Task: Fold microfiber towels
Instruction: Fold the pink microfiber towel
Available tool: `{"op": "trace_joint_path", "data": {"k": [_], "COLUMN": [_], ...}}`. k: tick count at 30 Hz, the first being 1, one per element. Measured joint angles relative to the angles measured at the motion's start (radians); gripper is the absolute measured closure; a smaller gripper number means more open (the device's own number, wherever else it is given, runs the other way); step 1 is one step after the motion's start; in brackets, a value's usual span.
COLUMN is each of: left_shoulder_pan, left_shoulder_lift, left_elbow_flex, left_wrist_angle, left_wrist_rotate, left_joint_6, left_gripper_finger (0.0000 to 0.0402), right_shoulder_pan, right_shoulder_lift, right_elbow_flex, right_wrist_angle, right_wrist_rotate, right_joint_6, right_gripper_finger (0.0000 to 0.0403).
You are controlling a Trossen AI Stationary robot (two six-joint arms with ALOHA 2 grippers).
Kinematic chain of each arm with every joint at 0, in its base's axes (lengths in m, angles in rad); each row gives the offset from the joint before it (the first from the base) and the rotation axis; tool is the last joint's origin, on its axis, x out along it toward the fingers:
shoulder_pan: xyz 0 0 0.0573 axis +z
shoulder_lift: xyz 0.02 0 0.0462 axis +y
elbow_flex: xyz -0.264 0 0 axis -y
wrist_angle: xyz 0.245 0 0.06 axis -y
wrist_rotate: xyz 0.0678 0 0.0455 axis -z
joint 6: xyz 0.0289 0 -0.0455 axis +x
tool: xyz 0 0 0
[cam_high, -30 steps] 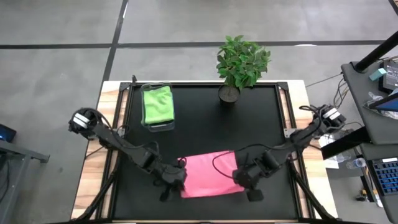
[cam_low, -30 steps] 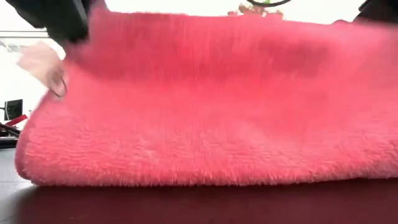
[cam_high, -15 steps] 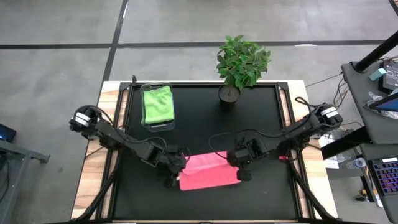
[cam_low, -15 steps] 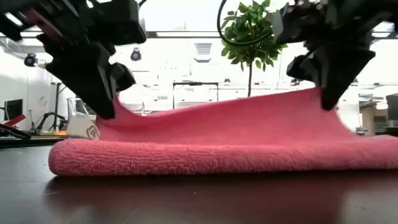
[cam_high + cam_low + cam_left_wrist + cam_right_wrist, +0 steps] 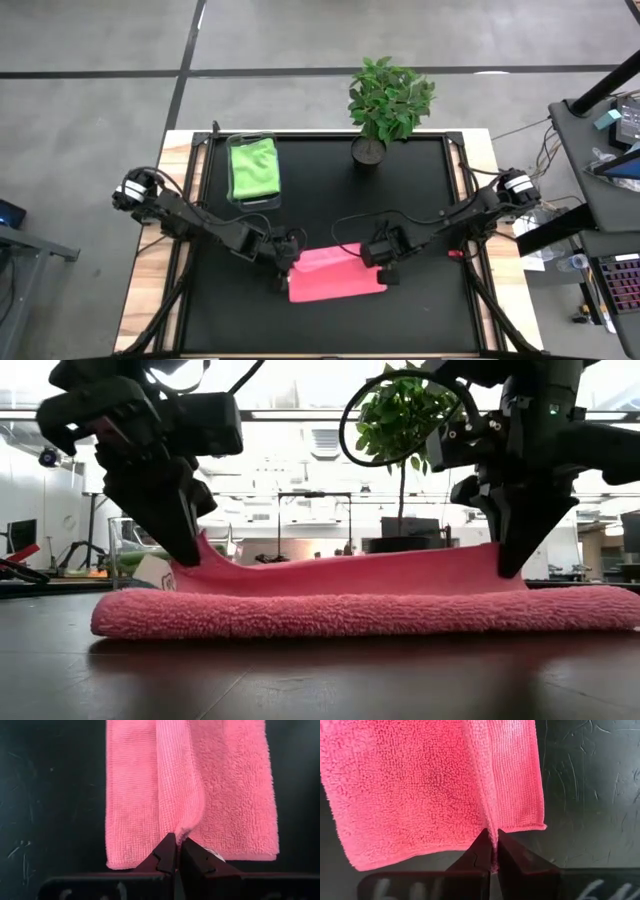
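Now, start from the table (image 5: 420, 200): its dark top carries the pink towel (image 5: 335, 280) near the front edge, between the two arms. A green towel (image 5: 254, 167) sits folded in the bin (image 5: 253, 203) at the far left, and the plant (image 5: 388, 100) stands at the far edge. You have the pink towel partly doubled, its lower layer flat and its upper layer lifted at two points. The left gripper (image 5: 190, 545) is pinched tight on the upper layer at the towel's left end, and the right gripper (image 5: 510, 555) is pinched tight on it at the right end. Between them the raised edge sags a little, as the low view shows. To finish this fold well, I judge you should carry both grippers across together at one height, keeping the edge taut. Lay it square over the lower layer's border before you let go. Uneven travel would likely skew the corners.
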Motion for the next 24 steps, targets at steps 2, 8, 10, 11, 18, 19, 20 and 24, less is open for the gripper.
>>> {"op": "trace_joint_path", "data": {"k": [2,8,10,11,18,19,20,24], "left_shoulder_pan": [0.006,0.008,0.008,0.009,0.028,0.031,0.034,0.040], "left_shoulder_lift": [0.000,0.000,0.000,0.000,-0.001,-0.001,-0.003,-0.004], "left_elbow_flex": [-0.001,0.001,0.002,0.003,0.003,0.004,0.004,0.002], "left_wrist_angle": [-0.001,-0.047,-0.062,-0.066,-0.070,-0.069,-0.071,-0.109], "left_wrist_rotate": [-0.001,-0.003,-0.003,-0.003,-0.004,-0.004,-0.004,-0.005], "left_joint_6": [-0.008,-0.008,-0.008,-0.009,-0.019,-0.018,-0.019,-0.021], "left_gripper_finger": [0.0402,0.0402,0.0402,0.0402,0.0395,0.0388,0.0379,0.0329], "right_shoulder_pan": [-0.003,-0.019,-0.025,-0.028,-0.034,-0.034,-0.034,-0.034], "right_shoulder_lift": [0.003,-0.009,-0.012,-0.012,-0.012,-0.012,-0.014,-0.020], "right_elbow_flex": [0.000,0.000,0.000,0.000,0.000,0.000,0.000,0.000], "right_wrist_angle": [0.002,0.000,-0.008,-0.014,-0.019,-0.020,-0.021,-0.023], "right_wrist_rotate": [0.001,0.009,0.012,0.015,0.017,0.017,0.017,0.017], "right_joint_6": [-0.011,0.000,0.001,0.001,-0.002,-0.002,-0.002,-0.002], "right_gripper_finger": [0.0391,0.0347,0.0326,0.0315,0.0264,0.0260,0.0257,0.0248]}}
